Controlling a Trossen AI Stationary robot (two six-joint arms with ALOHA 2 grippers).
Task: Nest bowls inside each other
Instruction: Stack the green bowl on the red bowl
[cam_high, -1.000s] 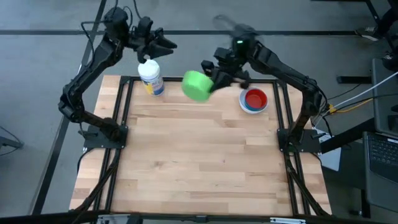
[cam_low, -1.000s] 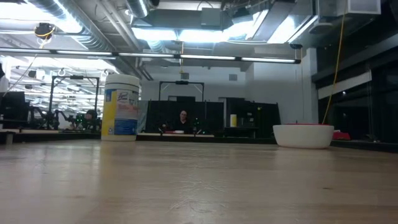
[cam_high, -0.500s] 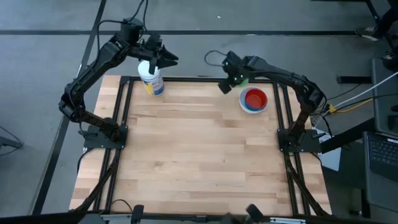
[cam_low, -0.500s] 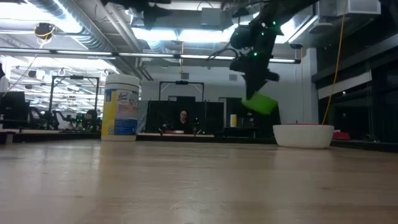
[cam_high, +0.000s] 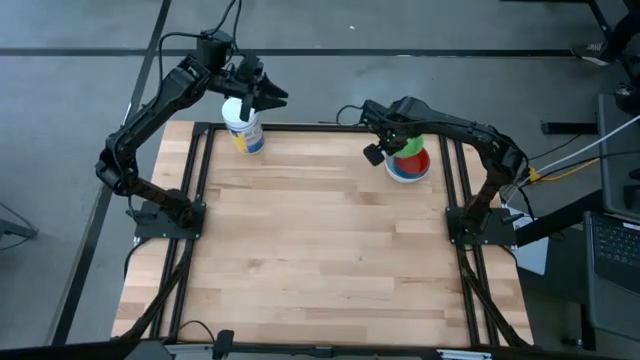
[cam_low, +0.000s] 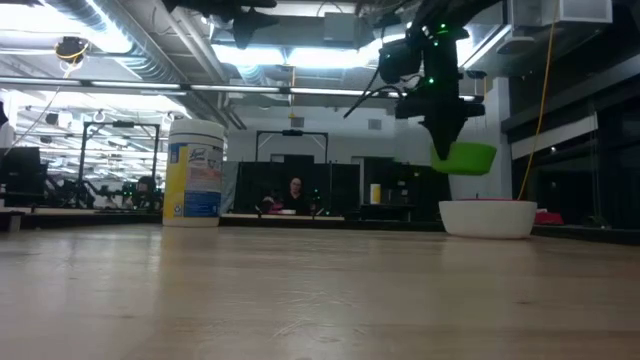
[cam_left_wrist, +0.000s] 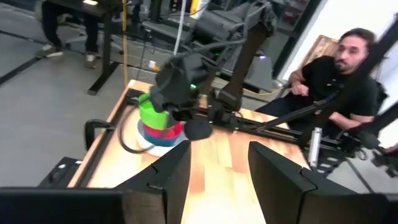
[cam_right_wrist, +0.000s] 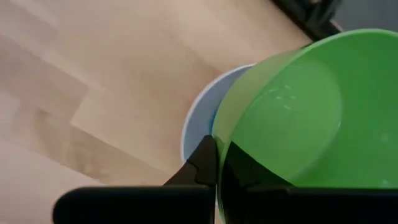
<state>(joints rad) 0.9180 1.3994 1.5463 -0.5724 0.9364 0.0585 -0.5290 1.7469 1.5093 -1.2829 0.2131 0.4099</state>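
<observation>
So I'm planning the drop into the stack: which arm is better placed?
Right. Its pincer is shut on the green bowl just above the stack; the left pincer hovers by the container.

Container label: I see blue and yellow print, but can't read any words.
Other text: none I can read.

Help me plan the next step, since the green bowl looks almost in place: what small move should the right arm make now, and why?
Probably lower it straight down. The right end effector pinches the green bowl by its rim, and it hangs above the white bowl, not yet seated. From overhead it sits over the stack's red bowl, so release should wait until it rests inside.
</observation>
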